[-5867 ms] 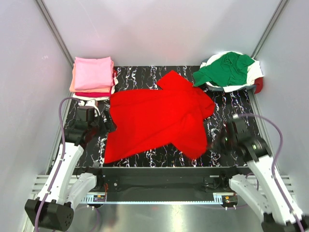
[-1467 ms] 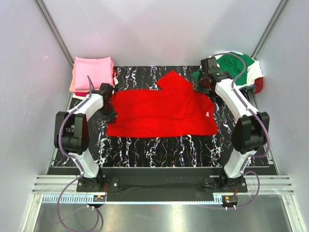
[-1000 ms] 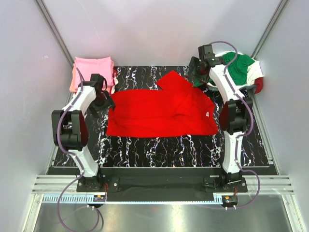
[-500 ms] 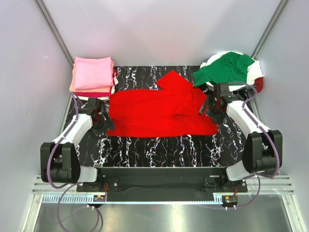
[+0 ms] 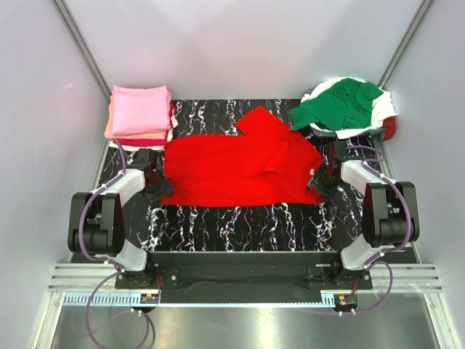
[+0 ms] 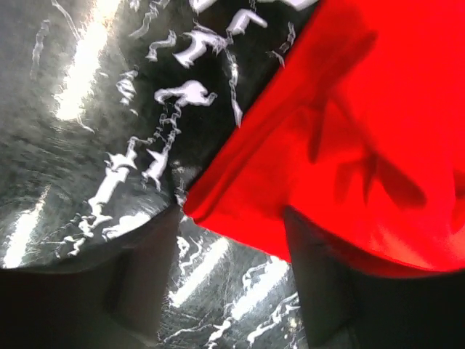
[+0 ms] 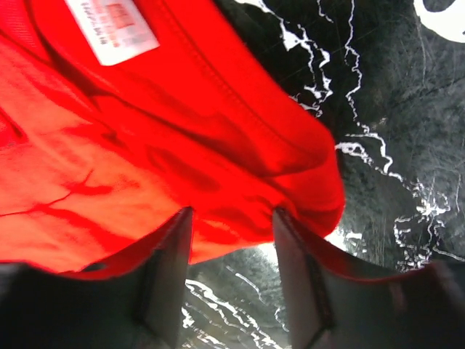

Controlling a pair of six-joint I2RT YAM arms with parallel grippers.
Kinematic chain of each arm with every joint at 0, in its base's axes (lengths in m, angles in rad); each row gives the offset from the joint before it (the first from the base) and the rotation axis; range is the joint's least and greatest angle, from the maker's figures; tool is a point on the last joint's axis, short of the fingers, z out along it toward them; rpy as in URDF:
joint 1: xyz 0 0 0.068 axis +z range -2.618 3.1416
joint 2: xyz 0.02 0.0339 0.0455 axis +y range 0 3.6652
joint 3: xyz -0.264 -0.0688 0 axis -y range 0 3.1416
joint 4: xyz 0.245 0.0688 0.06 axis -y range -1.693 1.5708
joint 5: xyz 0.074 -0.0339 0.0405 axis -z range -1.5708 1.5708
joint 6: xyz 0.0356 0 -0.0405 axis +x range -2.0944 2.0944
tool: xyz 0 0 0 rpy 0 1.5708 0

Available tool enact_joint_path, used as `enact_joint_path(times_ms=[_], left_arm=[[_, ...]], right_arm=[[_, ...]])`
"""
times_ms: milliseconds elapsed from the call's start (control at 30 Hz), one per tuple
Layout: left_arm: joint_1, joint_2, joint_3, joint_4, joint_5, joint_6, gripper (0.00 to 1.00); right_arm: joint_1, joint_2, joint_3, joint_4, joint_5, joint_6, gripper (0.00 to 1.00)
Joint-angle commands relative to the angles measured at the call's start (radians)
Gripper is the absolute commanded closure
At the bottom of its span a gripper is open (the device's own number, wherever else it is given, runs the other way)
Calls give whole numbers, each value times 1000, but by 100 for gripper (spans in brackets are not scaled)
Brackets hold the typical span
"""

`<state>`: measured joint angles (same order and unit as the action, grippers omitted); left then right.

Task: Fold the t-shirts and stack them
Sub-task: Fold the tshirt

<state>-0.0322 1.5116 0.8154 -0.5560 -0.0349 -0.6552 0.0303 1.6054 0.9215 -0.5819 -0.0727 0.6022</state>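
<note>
A bright red t-shirt (image 5: 240,163) lies spread across the middle of the black marbled table, its near edge straight. My left gripper (image 5: 158,186) sits low at the shirt's near-left corner. In the left wrist view, that red corner (image 6: 240,211) lies between my fingers (image 6: 145,276), and the left gripper (image 6: 232,225) stands apart around it. My right gripper (image 5: 318,179) is at the near-right corner. Its jaws (image 7: 232,218) straddle the red hem (image 7: 290,160) with a gap on both sides. A white label (image 7: 109,25) shows on the cloth.
A folded stack topped by a pink t-shirt (image 5: 138,110) sits at the far left corner. A green t-shirt (image 5: 341,103) is heaped over a white basket (image 5: 385,109) at the far right. The table's metal rail (image 5: 240,280) runs along the near edge.
Both arms have come down to the shirt's near corners. Both sets of jaws have narrowed around the red cloth edges.
</note>
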Motion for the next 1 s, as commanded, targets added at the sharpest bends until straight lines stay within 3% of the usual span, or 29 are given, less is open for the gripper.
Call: enact_joint_path(times_ms=[0, 67, 133, 167, 367, 533, 633, 667, 733, 833, 867, 900, 967], left_arm=[[-3, 51, 36, 83, -7, -6, 67], [-3, 65, 51, 84, -10, -6, 95], [-5, 53, 70, 42, -17, -4, 100], [-5, 36, 89, 18, -34, -6, 100], [-2, -235, 191, -223, -174, -3, 100], [24, -387, 42, -315, -156, -66, 100], [17, -435, -93, -305, -56, -119, 85], [12, -456, -99, -306, -31, -135, 78], [12, -491, -131, -315, 68, -176, 71], [12, -554, -114, -364, 104, -187, 56], [14, -582, -105, -377, 96, -178, 51], [12, -593, -95, -392, 87, -170, 42], [12, -611, -67, -389, 49, -133, 38]], right_arm=[[-9, 17, -18, 63, 7, 11, 48], [-12, 28, -36, 85, 7, 8, 65], [-17, 36, -49, 96, 2, 13, 83], [-21, 34, -53, 94, 2, 13, 100], [-21, -179, -30, 2, 101, 37, 100], [-21, -272, -41, -84, 214, 47, 100], [-21, -266, -93, -92, 196, 62, 100], [-21, -266, -125, -81, 176, 73, 100], [-21, -274, -153, -67, 160, 85, 100], [-21, -286, -161, -81, 149, 99, 100], [-21, -291, -155, -91, 148, 100, 75], [-21, -301, -151, -95, 146, 100, 60], [-21, -312, -132, -105, 152, 97, 23]])
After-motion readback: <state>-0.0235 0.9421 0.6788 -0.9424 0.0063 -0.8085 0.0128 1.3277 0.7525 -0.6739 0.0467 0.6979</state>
